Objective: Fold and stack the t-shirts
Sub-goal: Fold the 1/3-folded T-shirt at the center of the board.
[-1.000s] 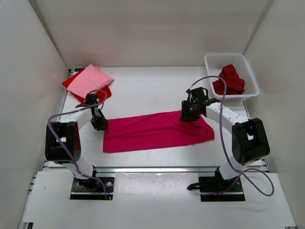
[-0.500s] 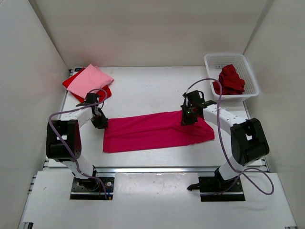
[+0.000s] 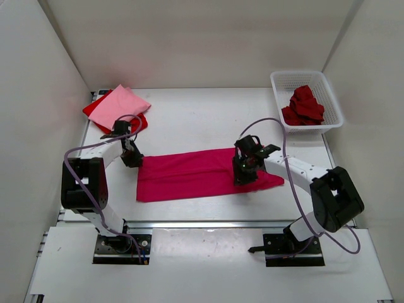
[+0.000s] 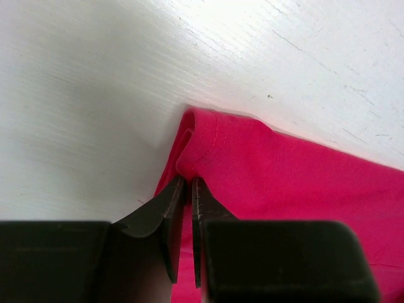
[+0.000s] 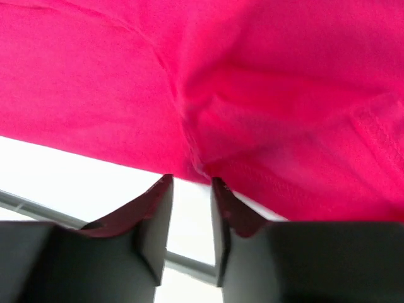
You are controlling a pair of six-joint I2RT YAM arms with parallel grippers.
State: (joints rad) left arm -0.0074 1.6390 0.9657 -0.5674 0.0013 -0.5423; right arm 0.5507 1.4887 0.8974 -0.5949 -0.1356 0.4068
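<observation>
At table (image 3: 202,113) centre, magenta t-shirt (image 3: 189,173) lies as a long flat strip, folded lengthwise; cross folds and stacking left to do. Pink t-shirt (image 3: 123,104) sits folded square on bright red t-shirt (image 3: 95,110) at 10 o'clock, so two look done. Dark red t-shirt (image 3: 305,104) is crumpled in the white lattice basket (image 3: 281,79) at 2 o'clock, untouched. Left claw (image 4: 189,182) is nearly closed, pinching the strip's hemmed 9 o'clock corner. Right claw (image 5: 189,182) stands slightly apart at the 4 o'clock edge, soft knit puckered at its tips, not clamped
</observation>
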